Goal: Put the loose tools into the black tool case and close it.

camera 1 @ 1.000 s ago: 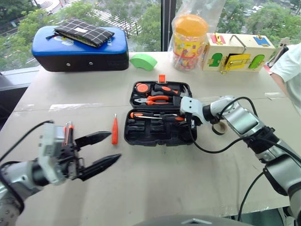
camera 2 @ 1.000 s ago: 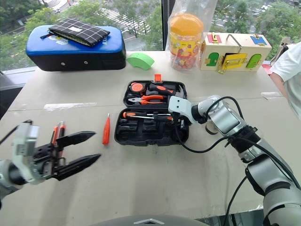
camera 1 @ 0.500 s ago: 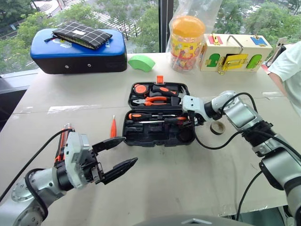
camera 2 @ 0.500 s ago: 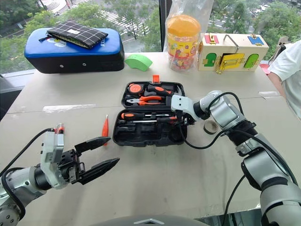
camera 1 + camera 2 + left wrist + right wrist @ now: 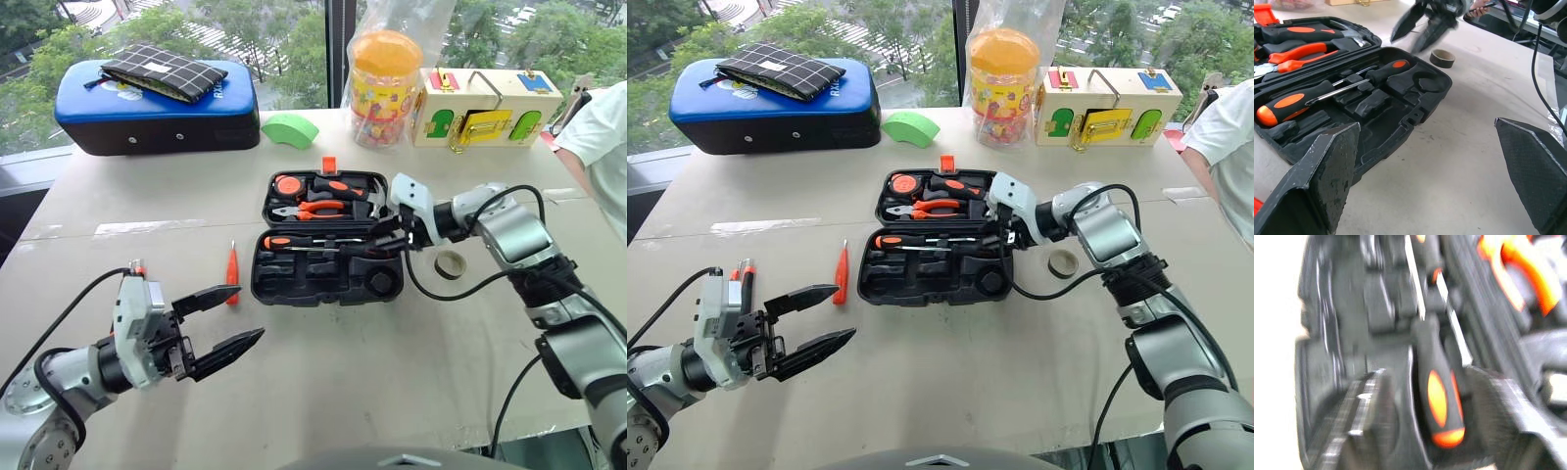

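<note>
Black tool case (image 5: 328, 250) lay open at mid-desk (image 5: 392, 362), its long axis running left to right and its lid half on the far side, with an orange clasp tab (image 5: 331, 164) at the far edge. Nearest the camera, the left gripper (image 5: 223, 326) hovered low over the desk, pointing right, jaws spread wide and empty. A slim all-orange screwdriver (image 5: 232, 275) lay just left of the case, tip pointing away. Two black-and-orange screwdrivers (image 5: 323, 245) lay lengthwise in the near half. The right gripper (image 5: 387, 233) reached in from the right, above that half's right end; whether its jaws gripped anything could not be told. A tape ring (image 5: 450, 263) lay right of the case. No writing was legible.
</note>
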Controlling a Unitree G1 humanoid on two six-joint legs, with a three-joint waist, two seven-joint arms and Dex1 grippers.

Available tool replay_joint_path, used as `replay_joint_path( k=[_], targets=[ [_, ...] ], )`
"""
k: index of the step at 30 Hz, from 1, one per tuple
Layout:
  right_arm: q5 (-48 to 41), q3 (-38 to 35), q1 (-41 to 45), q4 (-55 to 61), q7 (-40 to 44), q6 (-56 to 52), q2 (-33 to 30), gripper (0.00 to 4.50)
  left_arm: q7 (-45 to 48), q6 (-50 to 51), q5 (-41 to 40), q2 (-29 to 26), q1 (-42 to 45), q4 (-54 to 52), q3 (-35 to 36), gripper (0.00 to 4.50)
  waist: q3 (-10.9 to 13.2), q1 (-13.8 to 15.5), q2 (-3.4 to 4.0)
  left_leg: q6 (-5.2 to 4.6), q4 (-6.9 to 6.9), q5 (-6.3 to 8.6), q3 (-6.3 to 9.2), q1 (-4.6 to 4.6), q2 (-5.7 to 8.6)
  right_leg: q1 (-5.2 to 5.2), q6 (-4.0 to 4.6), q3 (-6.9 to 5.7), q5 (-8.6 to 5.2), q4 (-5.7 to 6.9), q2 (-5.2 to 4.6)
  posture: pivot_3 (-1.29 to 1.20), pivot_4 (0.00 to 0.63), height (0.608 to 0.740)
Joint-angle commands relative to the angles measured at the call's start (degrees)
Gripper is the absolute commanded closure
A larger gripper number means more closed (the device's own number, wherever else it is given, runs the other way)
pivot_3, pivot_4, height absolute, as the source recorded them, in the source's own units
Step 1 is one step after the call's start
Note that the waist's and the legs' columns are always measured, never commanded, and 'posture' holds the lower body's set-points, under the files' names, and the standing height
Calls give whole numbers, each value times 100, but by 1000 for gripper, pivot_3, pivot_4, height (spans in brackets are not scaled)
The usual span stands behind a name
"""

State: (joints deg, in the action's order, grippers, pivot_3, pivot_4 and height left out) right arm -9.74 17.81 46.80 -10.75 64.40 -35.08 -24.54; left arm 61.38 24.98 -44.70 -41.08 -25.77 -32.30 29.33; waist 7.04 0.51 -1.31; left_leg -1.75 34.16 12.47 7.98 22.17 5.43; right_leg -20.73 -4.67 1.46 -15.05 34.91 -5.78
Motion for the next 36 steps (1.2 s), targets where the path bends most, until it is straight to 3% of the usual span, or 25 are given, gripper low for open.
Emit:
replay_joint_path(
  k=[1,7,11,15,18,22,25,29,30,31,33,36],
  targets=[
    [168,-141,-206,-50,-840,272,407,4462,-55,-44,-104,-3,-117,-234,181,0,1,-5,2,2,-1,1,-1,0,0,0,0,1,0,0,0,0,150,740],
    [1326,1011,-709,-1096,-1175,1251,511,4462,-226,12,-238,1,-240,-451,252,0,-5,9,2,2,0,0,-8,-2,7,-2,-1,6,1,1,0,0,150,740],
    [1628,1129,-882,-1320,-1216,1839,401,4462,-189,-31,-318,90,-499,-450,564,0,-24,-45,-1,2,-1,1,-22,-28,-5,14,-1,18,-1,8,10,0,150,740],
    [1334,530,-977,-943,-1461,2368,401,4462,-655,-1,-409,427,-664,-438,812,0,-25,-14,0,2,-1,1,-21,-28,-8,16,-1,19,-1,8,12,0,150,740],
    [553,-333,-1298,47,-1491,2781,430,4462,-1641,-30,-216,1029,-688,-535,856,0,-20,43,-3,2,1,1,-20,-22,-7,15,-1,18,-1,4,11,0,150,740],
    [-1,-726,-1738,972,-1234,2996,278,4462,-2611,44,43,1418,-457,-591,726,0,-1,37,-6,2,4,1,-16,-4,-6,2,-2,16,1,-2,7,0,150,740],
    [-738,-827,-2124,1888,-776,2206,4,3700,-3532,267,493,1485,289,-237,350,0,-2,55,-8,3,6,0,-7,-6,-10,5,-1,7,0,0,10,0,150,740],
    [-1392,-953,-2467,2822,-627,1571,-265,1612,-4436,823,765,1438,719,-143,295,0,-3,13,-10,2,8,1,-11,-6,-10,5,-3,13,1,-1,15,0,150,740],
    [-1589,-1035,-2563,3045,-588,1420,-368,1362,-4453,859,749,1391,766,-129,347,0,-2,5,-11,2,7,1,-13,-6,-10,4,-4,16,1,-1,15,0,150,740],
    [-1745,-1108,-2640,3209,-561,1303,-464,737,-4480,925,687,1368,802,-128,404,0,-2,4,-13,2,6,3,-13,-6,-10,2,-10,16,5,-2,16,0,150,740],
    [-1920,-1192,-2711,3365,-555,1155,-605,55,-4547,1067,632,1317,824,-105,489,0,-1,23,-12,8,4,8,-11,-5,-13,2,-22,13,11,-4,17,0,150,740],
    [-2084,-1311,-2800,3534,-575,1045,-781,55,-4718,1177,671,1335,828,-41,617,0,0,33,-13,9,4,9,-9,-5,-16,2,-21,10,10,-4,10,0,150,740]
  ],
)
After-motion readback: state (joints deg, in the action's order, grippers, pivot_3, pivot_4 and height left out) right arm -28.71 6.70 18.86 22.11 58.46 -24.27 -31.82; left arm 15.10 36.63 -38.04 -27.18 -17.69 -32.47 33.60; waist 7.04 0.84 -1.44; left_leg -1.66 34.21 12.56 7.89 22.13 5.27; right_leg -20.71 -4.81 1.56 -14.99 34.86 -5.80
